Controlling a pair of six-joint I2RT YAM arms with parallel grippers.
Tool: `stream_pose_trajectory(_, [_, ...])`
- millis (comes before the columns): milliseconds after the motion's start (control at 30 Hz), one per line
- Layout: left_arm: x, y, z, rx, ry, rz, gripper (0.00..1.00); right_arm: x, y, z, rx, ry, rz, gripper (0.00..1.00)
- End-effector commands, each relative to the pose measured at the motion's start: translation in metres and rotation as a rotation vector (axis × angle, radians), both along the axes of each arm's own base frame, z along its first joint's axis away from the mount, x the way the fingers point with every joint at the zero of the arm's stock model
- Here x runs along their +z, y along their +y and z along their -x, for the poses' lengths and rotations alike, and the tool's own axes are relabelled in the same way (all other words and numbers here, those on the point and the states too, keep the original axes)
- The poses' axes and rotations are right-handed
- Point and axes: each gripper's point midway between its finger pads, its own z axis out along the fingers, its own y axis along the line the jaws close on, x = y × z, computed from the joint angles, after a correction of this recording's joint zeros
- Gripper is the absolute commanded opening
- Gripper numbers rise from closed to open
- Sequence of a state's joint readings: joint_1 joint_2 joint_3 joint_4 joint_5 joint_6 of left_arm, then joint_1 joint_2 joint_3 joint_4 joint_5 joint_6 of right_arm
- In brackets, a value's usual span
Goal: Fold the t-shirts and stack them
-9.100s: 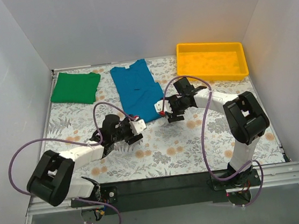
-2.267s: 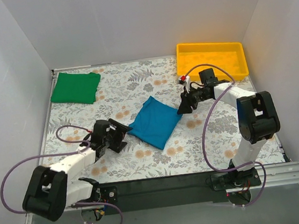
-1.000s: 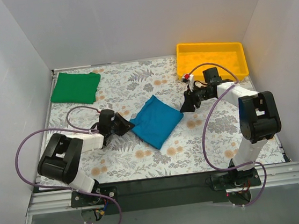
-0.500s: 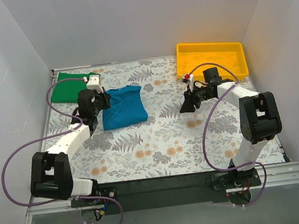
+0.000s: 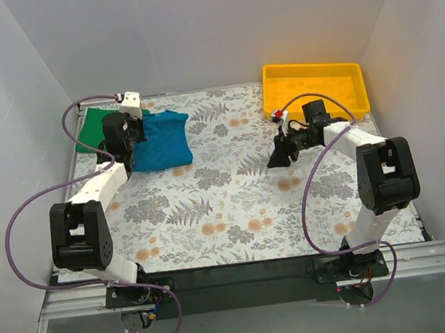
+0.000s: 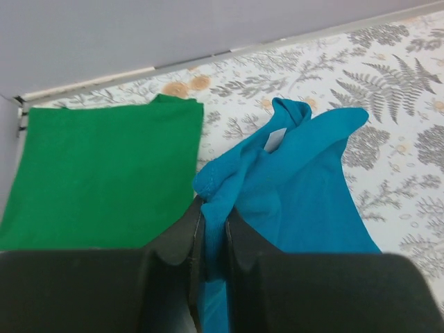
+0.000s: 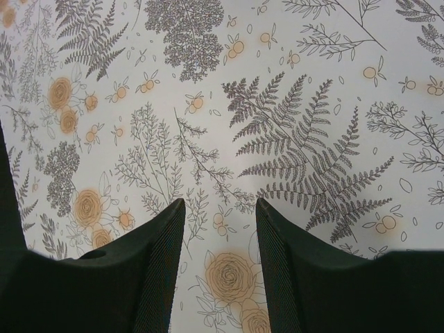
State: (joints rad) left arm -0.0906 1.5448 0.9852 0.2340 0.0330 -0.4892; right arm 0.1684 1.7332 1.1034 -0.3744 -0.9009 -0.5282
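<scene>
The folded teal-blue t-shirt (image 5: 160,141) hangs from my left gripper (image 5: 129,137) at the back left of the table, its left edge pinched between the fingers. In the left wrist view the blue cloth (image 6: 305,187) bunches up between the two dark fingers of the left gripper (image 6: 214,215), which is shut on it. The folded bright green t-shirt (image 5: 93,126) (image 6: 97,173) lies flat just left of it, in the back left corner, partly hidden by the arm. My right gripper (image 5: 276,159) (image 7: 220,208) hovers open over bare floral cloth at the right, holding nothing.
A yellow plastic tray (image 5: 315,88) stands at the back right corner. The floral tablecloth (image 5: 227,206) covers the table. White walls close in the left, back and right sides. Purple cables loop off both arms.
My left gripper has carried the blue t-shirt from mid-table up and left, to beside the green one. The right arm has moved a little up and to the right.
</scene>
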Motion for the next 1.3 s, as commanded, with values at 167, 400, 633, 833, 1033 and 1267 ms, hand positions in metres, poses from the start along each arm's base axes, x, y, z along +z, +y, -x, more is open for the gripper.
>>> stream_pose_trajectory(167, [0.07,0.033,-0.032,0.124,-0.19,-0.145,0.0,0.027,0.003,-0.004,0.023,-0.061,-0.038,0.52])
stream_pose_trajectory(400, [0.08,0.047,-0.05,0.174,-0.211,-0.211,0.0,0.024,0.003,-0.005,0.024,-0.049,-0.038,0.52])
stream_pose_trajectory(633, [0.084,0.057,-0.068,0.21,-0.2,-0.235,0.0,0.024,0.003,-0.006,0.023,-0.052,-0.036,0.52])
stream_pose_trajectory(833, [0.088,0.064,-0.071,0.232,-0.206,-0.256,0.0,0.022,0.003,-0.007,0.022,-0.046,-0.032,0.52])
stream_pose_trajectory(1033, [0.089,0.073,-0.068,0.245,-0.209,-0.278,0.0,0.019,0.003,-0.006,0.023,-0.038,-0.031,0.52])
stream_pose_trajectory(1267, [0.096,0.066,-0.059,0.192,-0.227,-0.246,0.0,0.018,0.002,-0.007,0.022,-0.04,-0.028,0.53])
